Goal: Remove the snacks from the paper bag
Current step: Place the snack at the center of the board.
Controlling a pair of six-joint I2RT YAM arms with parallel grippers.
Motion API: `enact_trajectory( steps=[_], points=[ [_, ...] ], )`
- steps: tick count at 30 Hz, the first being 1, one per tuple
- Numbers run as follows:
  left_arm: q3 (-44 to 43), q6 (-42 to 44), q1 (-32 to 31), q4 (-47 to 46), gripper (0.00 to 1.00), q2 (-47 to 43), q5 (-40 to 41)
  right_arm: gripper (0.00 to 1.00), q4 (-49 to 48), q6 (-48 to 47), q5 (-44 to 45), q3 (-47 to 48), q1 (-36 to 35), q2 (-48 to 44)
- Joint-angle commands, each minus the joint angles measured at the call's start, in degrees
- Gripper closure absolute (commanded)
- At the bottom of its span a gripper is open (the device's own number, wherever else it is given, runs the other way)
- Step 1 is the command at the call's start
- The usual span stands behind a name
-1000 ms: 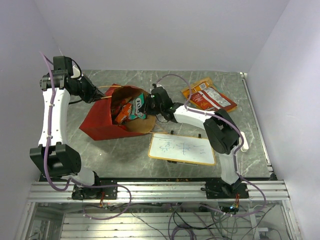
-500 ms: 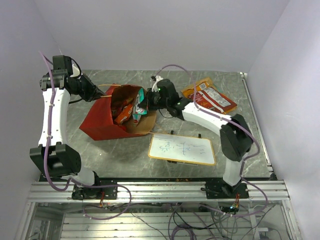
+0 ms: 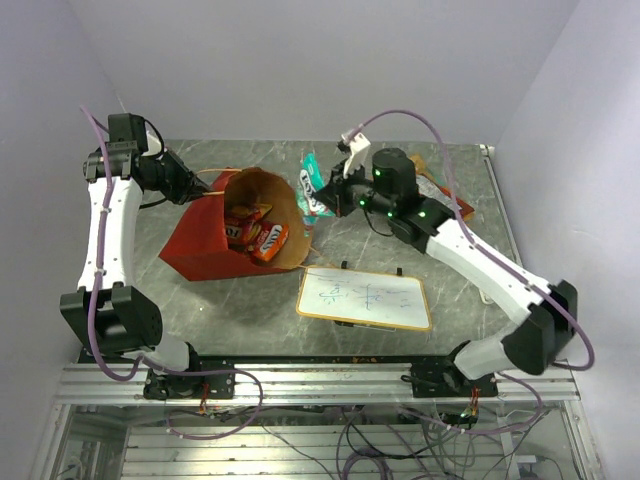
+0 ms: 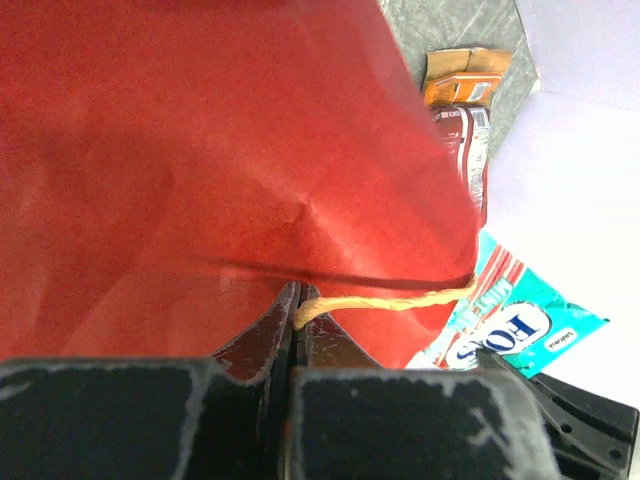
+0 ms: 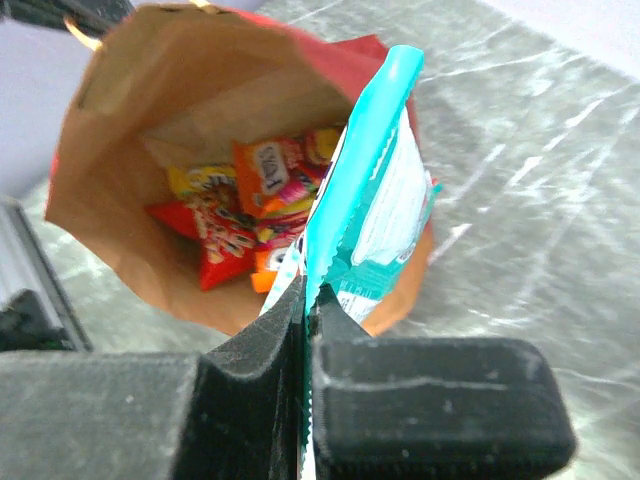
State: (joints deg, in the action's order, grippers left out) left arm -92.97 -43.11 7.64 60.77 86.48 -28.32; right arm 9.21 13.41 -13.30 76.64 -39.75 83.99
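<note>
Right now the paper bag (image 3: pixel 205 240) lies on its side on the counter (image 3: pixel 250 310). Its long axis runs from the closed red end at the left to the open mouth at the right, and that mouth is tipped up enough that the top view looks into the brown inside. Several packets (image 3: pixel 255 232) sit in it. My right wrist view picks out an orange one (image 5: pixel 265 175), a red one (image 5: pixel 215 245) and a yellow one (image 5: pixel 192 180), all lying deep in the bag.

My left end effector (image 3: pixel 192 188) is at the far rim of the bag. Its fingers are pressed together on the thin string handle (image 4: pixel 385 300), which runs out taut to the right across the red paper.

My right end effector (image 5: pixel 308 290) is clamped on a teal packet (image 5: pixel 375 200). The fingers pinch one end of it and leave no gap I can see. From the wrist the packet is nearly edge-on, its long axis pointing straight away from the fingers. In the top view it sits just right of the bag's mouth and outside the rim, with its length running from the near side toward the back of the counter.

A yellow-framed white board (image 3: pixel 365 297) lies flat on the counter in front of the bag's mouth. An orange-tan chip bag (image 4: pixel 468 75) lies farther off, behind my right arm.
</note>
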Motion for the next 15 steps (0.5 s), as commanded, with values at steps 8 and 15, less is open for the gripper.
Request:
enact_trajectory(
  steps=[8, 15],
  points=[
    [-1.6, 0.4, -0.4, -0.7, 0.93, 1.3, -0.8, 1.00, 1.3, -23.9, 3.5, -4.8, 19.0, -10.6],
    [-3.5, 0.7, -0.5, -0.4, 0.93, 3.0, -0.7, 1.00, -0.7, -36.9, 14.3, -2.6, 24.4, -2.7]
  ],
)
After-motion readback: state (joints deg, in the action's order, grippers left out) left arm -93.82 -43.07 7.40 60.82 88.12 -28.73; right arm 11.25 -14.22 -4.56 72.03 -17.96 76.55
